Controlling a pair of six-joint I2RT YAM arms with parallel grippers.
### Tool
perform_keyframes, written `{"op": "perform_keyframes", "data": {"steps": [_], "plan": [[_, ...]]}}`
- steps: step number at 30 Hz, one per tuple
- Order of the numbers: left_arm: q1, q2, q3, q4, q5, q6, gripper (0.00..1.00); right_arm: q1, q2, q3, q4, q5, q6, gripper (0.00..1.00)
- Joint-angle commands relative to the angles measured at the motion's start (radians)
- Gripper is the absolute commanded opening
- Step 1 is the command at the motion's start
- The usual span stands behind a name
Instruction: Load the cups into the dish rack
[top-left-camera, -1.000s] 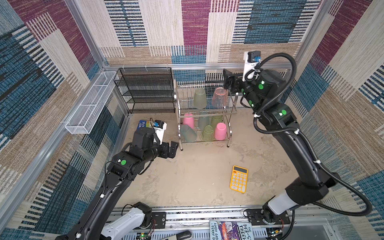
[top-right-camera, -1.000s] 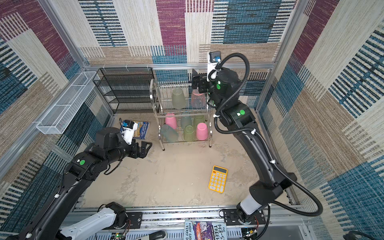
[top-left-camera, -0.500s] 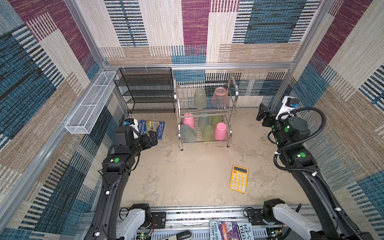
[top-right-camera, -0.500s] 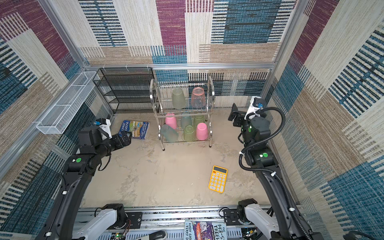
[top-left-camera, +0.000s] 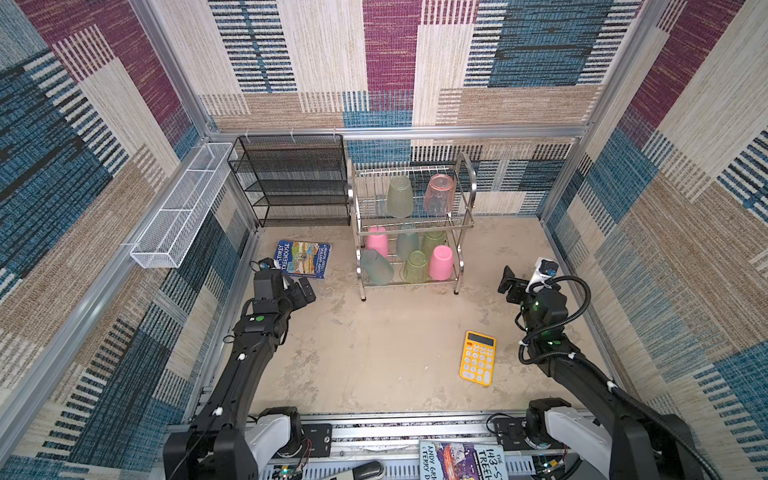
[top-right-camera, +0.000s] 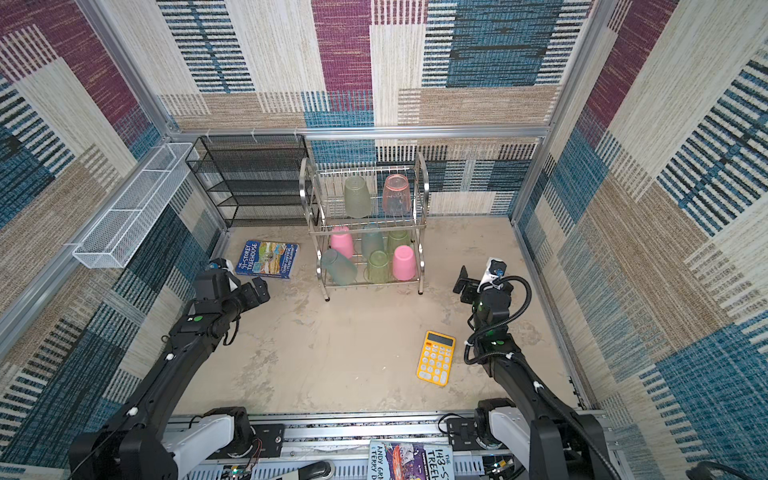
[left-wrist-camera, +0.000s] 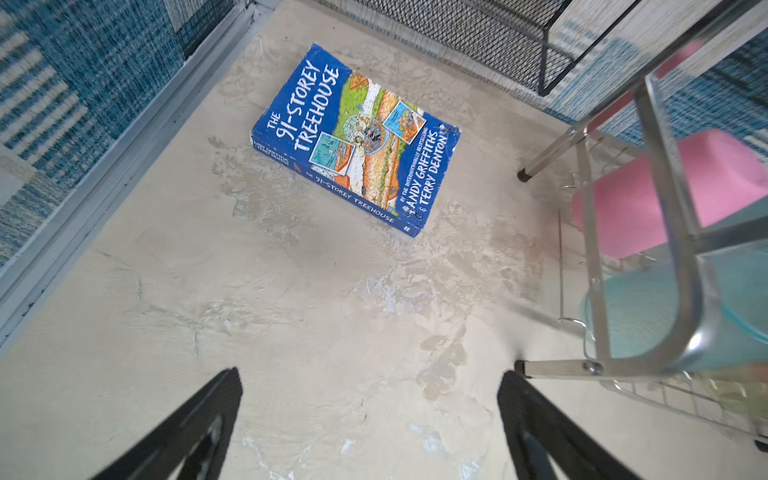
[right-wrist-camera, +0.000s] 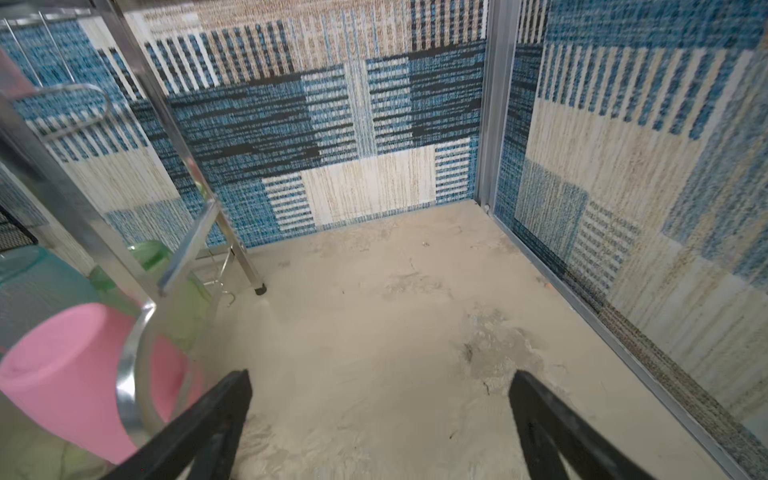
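All cups sit in the dish rack (two above, six below). The left gripper and right gripper hang wide open and empty, with a book and a calculator lying nearby.

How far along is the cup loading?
Done: eight cups sit in the rack, two on top, six below. In hand: nothing; left gripper and right gripper are open, empty, clear of the rack. Left: no loose cup visible.
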Motion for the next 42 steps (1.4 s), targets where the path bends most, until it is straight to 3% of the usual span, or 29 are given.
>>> {"op": "perform_keyframes", "data": {"steps": [1,6,14,20,25,28,32,34,36,37,39,41,42], "plan": [[0.003,0.055,0.001,0.104,-0.024,0.011,1.0,-0.001,0.094,-0.049,0.273,-0.015,-0.063,1.0],[0.006,0.127,-0.065,0.283,-0.107,0.086,1.0,-0.001,0.222,-0.086,0.419,-0.025,-0.087,1.0],[0.029,0.261,-0.203,0.604,-0.079,0.202,1.0,-0.001,0.351,-0.072,0.512,-0.005,-0.124,1.0],[0.077,0.291,-0.279,0.814,0.012,0.222,0.99,-0.003,0.434,-0.135,0.724,-0.007,-0.147,1.0],[0.102,0.318,-0.361,1.025,0.063,0.221,0.99,-0.017,0.426,-0.132,0.695,-0.024,-0.131,1.0],[0.099,0.314,-0.372,1.032,0.105,0.239,1.0,-0.018,0.427,-0.137,0.707,-0.026,-0.129,1.0],[0.083,0.428,-0.475,1.351,0.129,0.27,0.99,-0.024,0.435,-0.164,0.75,-0.055,-0.129,1.0],[0.076,0.397,-0.423,1.182,0.08,0.253,0.99,-0.023,0.521,-0.201,0.939,-0.07,-0.152,1.0],[0.023,0.416,-0.356,1.104,-0.009,0.288,1.0,-0.035,0.477,-0.139,0.736,-0.08,-0.126,1.0],[0.006,0.436,-0.333,1.081,-0.026,0.307,0.99,-0.047,0.507,-0.142,0.795,-0.096,-0.122,1.0],[-0.014,0.414,-0.298,0.977,-0.053,0.312,0.99,-0.069,0.483,-0.124,0.713,-0.135,-0.108,1.0],[-0.016,0.443,-0.313,1.06,-0.058,0.323,0.99,-0.071,0.485,-0.119,0.708,-0.138,-0.106,1.0],[-0.015,0.43,-0.305,1.012,-0.056,0.318,0.99,-0.073,0.49,-0.124,0.726,-0.139,-0.109,1.0]]}}
